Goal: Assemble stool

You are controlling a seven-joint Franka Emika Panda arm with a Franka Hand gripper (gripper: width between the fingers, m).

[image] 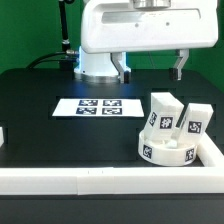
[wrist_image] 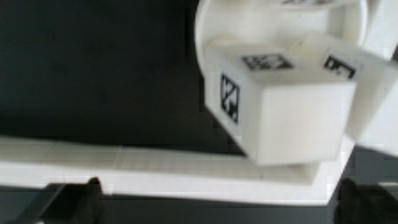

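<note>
The round white seat (image: pixel 166 152) lies at the exterior view's right, in the corner of the white border bars, with tags on its rim. White blocky legs (image: pixel 163 108) (image: pixel 197 120) stand close together on it. My gripper (image: pixel 151 68) hangs open and empty high above the table's front, close to them. In the wrist view a tagged leg (wrist_image: pixel 281 110) fills the middle, with the seat's curved edge (wrist_image: pixel 267 12) beyond. My gripper (wrist_image: pixel 217 205) shows only dark fingertips (wrist_image: pixel 71 200), wide apart.
The marker board (image: pixel 98 106) lies flat on the black table. A long white border bar (image: pixel 90 180) runs along the front and another (image: pixel 214 152) along the exterior view's right; the bar also shows in the wrist view (wrist_image: pixel 143 162).
</note>
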